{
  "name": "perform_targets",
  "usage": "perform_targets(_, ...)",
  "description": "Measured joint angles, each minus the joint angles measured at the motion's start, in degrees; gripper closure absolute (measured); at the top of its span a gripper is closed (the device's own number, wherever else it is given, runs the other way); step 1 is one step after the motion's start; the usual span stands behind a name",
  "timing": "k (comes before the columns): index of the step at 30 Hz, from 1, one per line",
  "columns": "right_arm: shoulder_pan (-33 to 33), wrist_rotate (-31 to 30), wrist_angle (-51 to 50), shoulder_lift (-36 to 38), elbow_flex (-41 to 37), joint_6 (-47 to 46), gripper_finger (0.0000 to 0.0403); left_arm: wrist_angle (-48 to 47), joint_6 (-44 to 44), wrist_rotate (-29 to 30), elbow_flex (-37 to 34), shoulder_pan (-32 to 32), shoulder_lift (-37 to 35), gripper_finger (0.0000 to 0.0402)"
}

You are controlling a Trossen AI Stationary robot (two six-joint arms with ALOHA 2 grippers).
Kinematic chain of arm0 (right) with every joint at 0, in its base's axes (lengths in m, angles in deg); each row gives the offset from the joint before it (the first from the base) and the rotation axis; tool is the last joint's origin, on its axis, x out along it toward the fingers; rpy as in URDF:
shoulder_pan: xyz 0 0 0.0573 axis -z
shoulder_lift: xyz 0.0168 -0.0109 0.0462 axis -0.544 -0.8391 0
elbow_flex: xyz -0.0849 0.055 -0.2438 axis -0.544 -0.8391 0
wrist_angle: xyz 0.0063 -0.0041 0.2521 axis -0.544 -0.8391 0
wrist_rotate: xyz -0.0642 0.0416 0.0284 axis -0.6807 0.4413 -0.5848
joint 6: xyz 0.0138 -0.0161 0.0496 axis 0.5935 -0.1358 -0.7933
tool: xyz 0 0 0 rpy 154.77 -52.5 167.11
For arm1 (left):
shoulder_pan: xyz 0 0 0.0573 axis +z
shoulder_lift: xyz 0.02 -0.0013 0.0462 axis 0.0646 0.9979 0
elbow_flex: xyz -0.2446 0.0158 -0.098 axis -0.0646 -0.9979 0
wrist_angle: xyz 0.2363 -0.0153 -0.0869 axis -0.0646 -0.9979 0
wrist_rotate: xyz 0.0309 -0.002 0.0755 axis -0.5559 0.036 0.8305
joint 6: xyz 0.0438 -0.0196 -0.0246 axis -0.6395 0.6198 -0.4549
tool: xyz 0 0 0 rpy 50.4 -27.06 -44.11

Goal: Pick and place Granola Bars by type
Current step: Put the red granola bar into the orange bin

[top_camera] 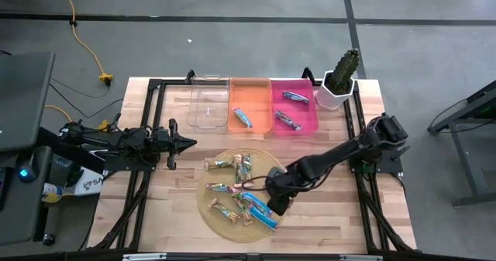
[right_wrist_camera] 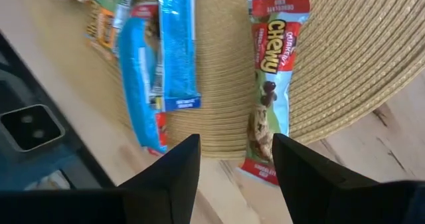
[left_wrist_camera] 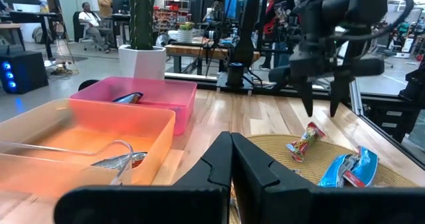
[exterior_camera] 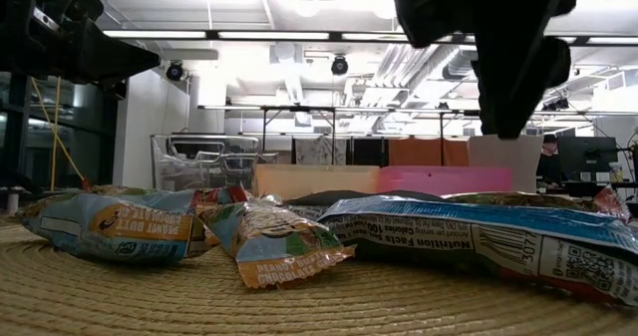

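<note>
Over the right rim of the round woven mat (top_camera: 225,222), low in the middle of the high view, the right hand (top_camera: 277,201) is held above the heap of Granola Bars (top_camera: 236,190) with its fingers (right_wrist_camera: 174,174) spread apart and nothing between them. A miss is judged the main risk: in the right wrist view the Chewy bar (right_wrist_camera: 272,84) is not centred in the gap but sits toward the right-hand finger, its lower end hanging off the mat edge over the desk (top_camera: 325,214), so a straight descent could land that finger on the wrapper and tip or push the bar off the mat. A second risk is judged to come from the two blue bars (right_wrist_camera: 156,64) lying just beside it at the upper left of that frame; if the hand is shifted that way, two bars could be pinched together or the wrong type lifted. The slick foil is also thought likely to slip under a shallow pinch. Sorted bars are already seen in the orange bin (top_camera: 249,106) and the pink bin (top_camera: 294,108) at the upper middle of the high view, while the clear bin (top_camera: 208,104) appears empty. At the left of that view the left hand (top_camera: 186,142) is kept closed on nothing, well apart from the mat.
</note>
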Motion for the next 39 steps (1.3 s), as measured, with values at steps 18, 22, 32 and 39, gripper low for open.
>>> perform_targets(18, 0.1, -5.3, -0.3, -2.0, 0.0, 8.5, 0.0221, 0.0, 0.0, 0.0, 0.0, 0.0, 0.0, 0.0401)
perform_targets(22, 0.1, -5.6, 1.2, -2.0, 0.0, 10.1, 0.0197, 0.0, 0.0, 0.0, 0.0, 0.0, 0.0, 0.0401)
perform_targets(32, 0.0, -7.9, 2.1, -2.8, 0.0, 11.1, 0.0141, 0.0, 0.0, 0.0, 0.0, 0.0, 0.0, 0.0401)
perform_targets(39, 0.0, -6.7, 0.9, -6.9, 0.0, 11.3, 0.0139, 0.0, 0.0, 0.0, 0.0, 0.0, 0.0, 0.0401)
